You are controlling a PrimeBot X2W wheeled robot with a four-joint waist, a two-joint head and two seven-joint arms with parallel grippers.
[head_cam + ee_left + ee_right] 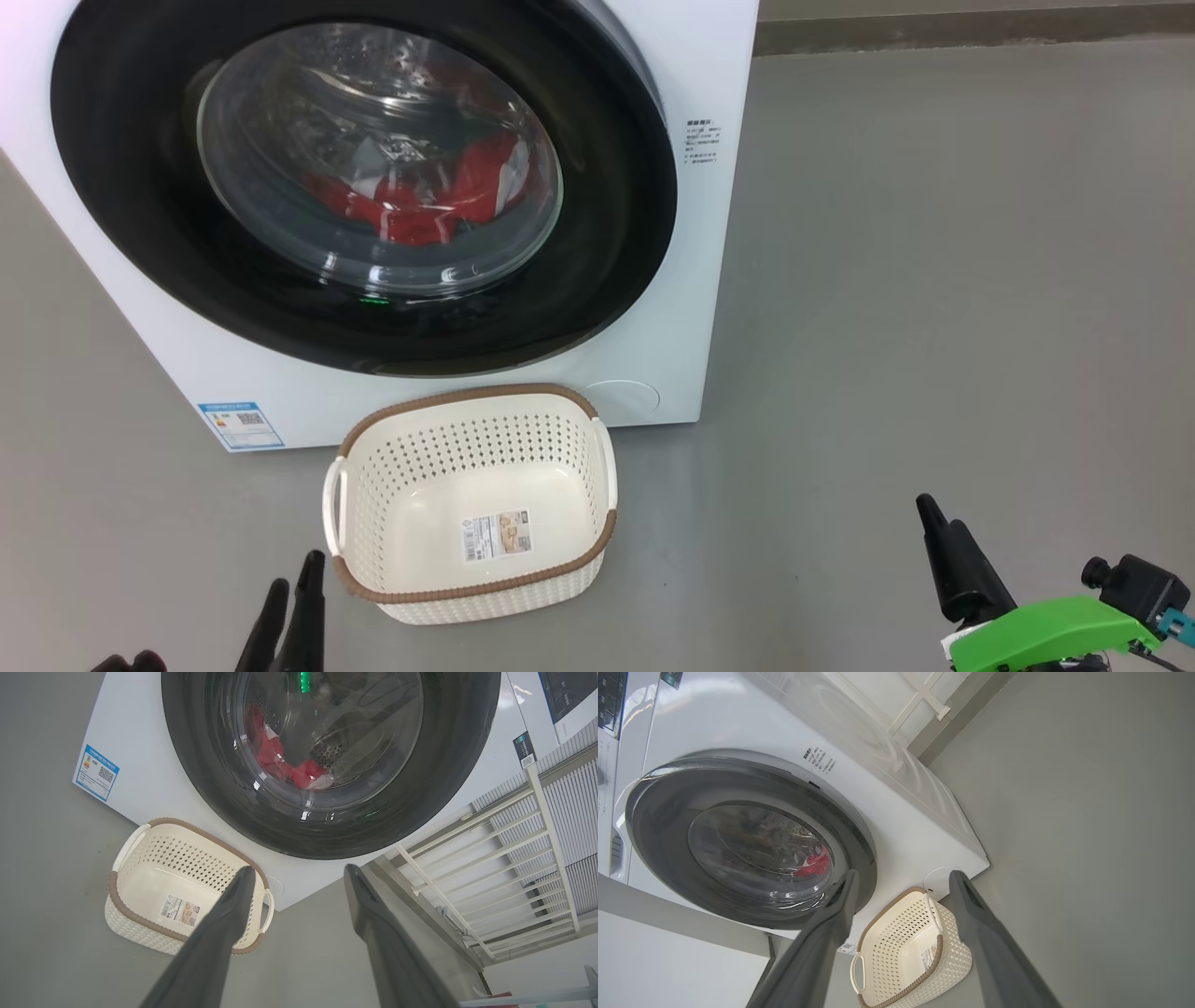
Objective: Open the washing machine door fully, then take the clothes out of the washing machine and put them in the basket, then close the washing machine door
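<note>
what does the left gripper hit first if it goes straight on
The left gripper likely meets the washer front, at or just below the door; the basket sits aside. Depth unclear.

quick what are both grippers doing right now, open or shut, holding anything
Left gripper: open, holding nothing.
Right gripper: open, holding nothing.

Grey floor (934, 280) w/ washing machine (695, 65) & basket (485, 605) on it

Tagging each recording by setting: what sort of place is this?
Likely a laundry area: a white front-loading washing machine on a grey floor, a perforated basket before it, and a white slatted rack beside it.
</note>
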